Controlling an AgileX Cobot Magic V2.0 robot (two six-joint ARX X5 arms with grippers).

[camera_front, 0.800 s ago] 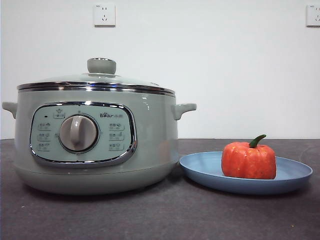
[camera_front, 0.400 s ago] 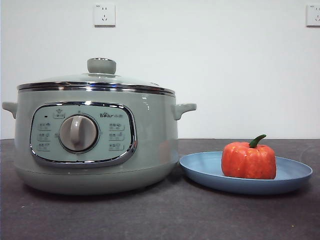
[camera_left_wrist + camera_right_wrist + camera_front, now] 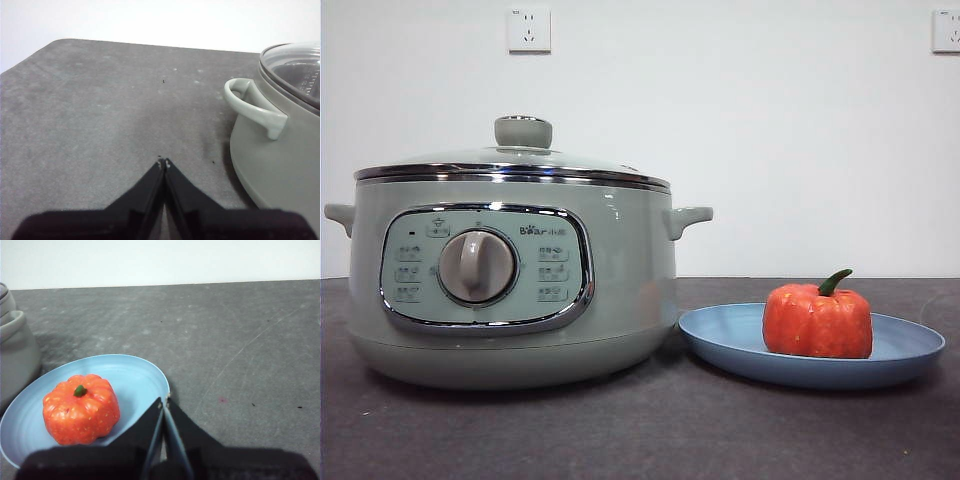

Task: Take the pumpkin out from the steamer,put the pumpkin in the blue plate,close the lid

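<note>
- We see the pumpkin point(image 3: 817, 320) sitting upright in the blue plate point(image 3: 720, 338), its green stem curving up.
- The blue plate rests on the dark table point(image 3: 640, 430) just beside the steamer point(image 3: 510, 290); whether they touch, we cannot quite tell.
- The lid point(image 3: 520, 160) sits closed on the steamer, knob on top.
- Our left gripper point(image 3: 163, 163) hangs over bare table near the steamer's side handle, jaws pressed together and empty.
- Our right gripper point(image 3: 163, 402) hovers by the plate's rim, beside the pumpkin, jaws likewise pinched together, holding nothing.
</note>
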